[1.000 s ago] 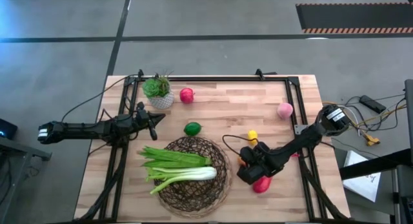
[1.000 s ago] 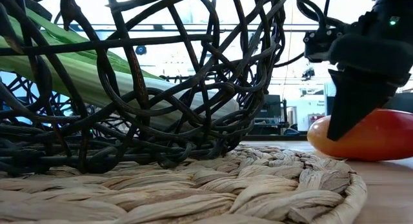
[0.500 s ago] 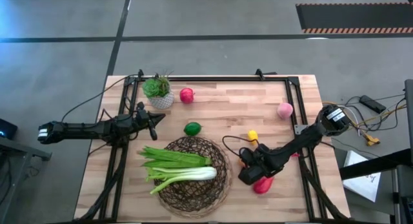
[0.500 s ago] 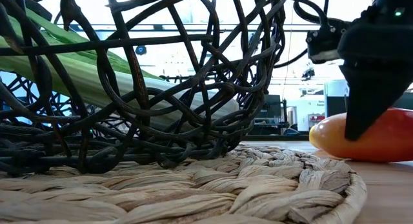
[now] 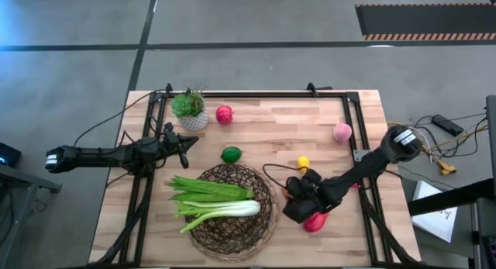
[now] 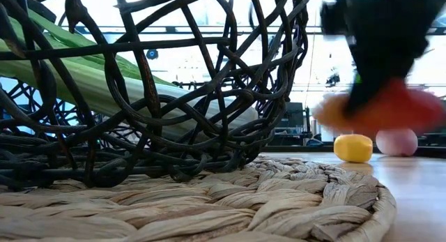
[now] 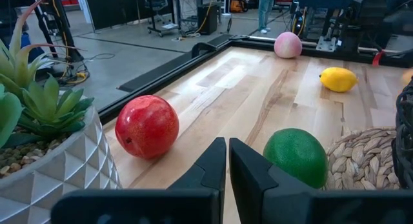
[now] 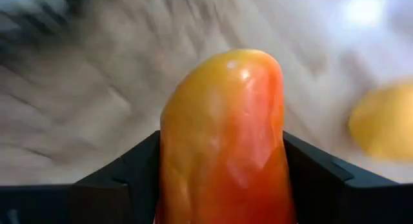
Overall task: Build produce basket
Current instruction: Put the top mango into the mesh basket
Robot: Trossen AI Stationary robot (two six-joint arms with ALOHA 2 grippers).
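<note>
The wicker basket (image 5: 232, 215) stands on a round woven mat (image 6: 279, 200) near the table's front. It holds the long green leafy bunch (image 5: 203, 187) and the leek (image 5: 229, 211). My right gripper (image 5: 307, 215) is just right of the basket, shut on a red-orange fruit (image 8: 222, 133), which is blurred in the low view (image 6: 380, 109). My left gripper (image 7: 227, 161) is shut and empty at the table's left, near the lime (image 7: 295, 156) and the red apple (image 7: 147, 126). The lemon (image 5: 303, 162) and the peach (image 5: 342, 132) lie on the table further back. My right gripper pinches the red-orange fruit by its two opposite sides (image 8: 169, 153) between its two fingers (image 8: 122, 172). The fingers come from above, pointing down. The fruit's rounded end sticks out beyond the fingertips. It hangs clear of the table (image 6: 418, 193).
A potted plant in a white pot (image 5: 190, 110) stands at the far left. A black frame (image 5: 256, 93) runs along the table's edges. A blurred yellow-orange round thing (image 8: 382, 121) lies beside the held fruit. Bare wood shows at the table's far middle (image 5: 279, 129).
My right gripper has risen with the red-orange fruit and shifted a little toward the basket. The fruit lay on the table a second ago and is now lifted clear, which uncovers the lemon and peach behind it in the low view.
</note>
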